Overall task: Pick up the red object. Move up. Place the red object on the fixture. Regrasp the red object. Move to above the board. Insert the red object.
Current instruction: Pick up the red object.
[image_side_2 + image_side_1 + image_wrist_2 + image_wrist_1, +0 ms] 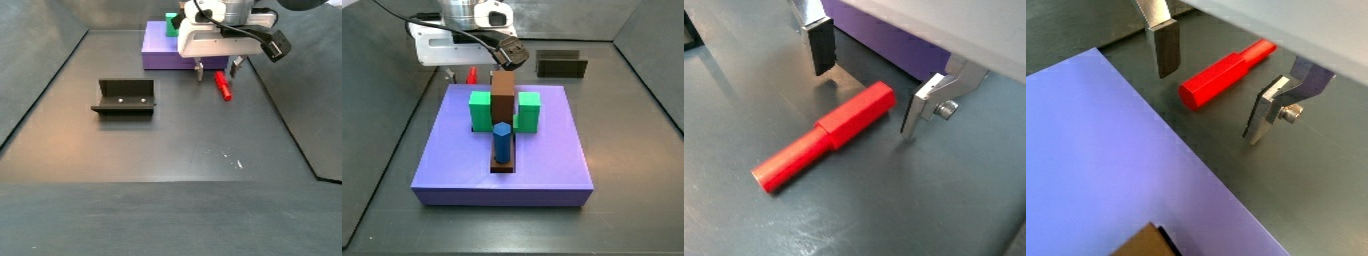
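The red object [1224, 76] [824, 137] lies flat on the dark floor beside the board [1106, 170]. In a side view it shows as a small red stick [223, 87] just past the purple board [162, 52]; in the other it lies in front of the board [473, 75]. My gripper [1213, 90] [865, 92] [218, 70] is open and hangs low over the peg's thick end, one finger on each side, neither touching it. The fixture [561, 66] [123, 97] stands apart on the floor.
On the board stand green blocks [481, 110], a tall brown block [505, 95] and a blue peg [501, 143] in a dark slot. Dark walls enclose the floor on all sides.
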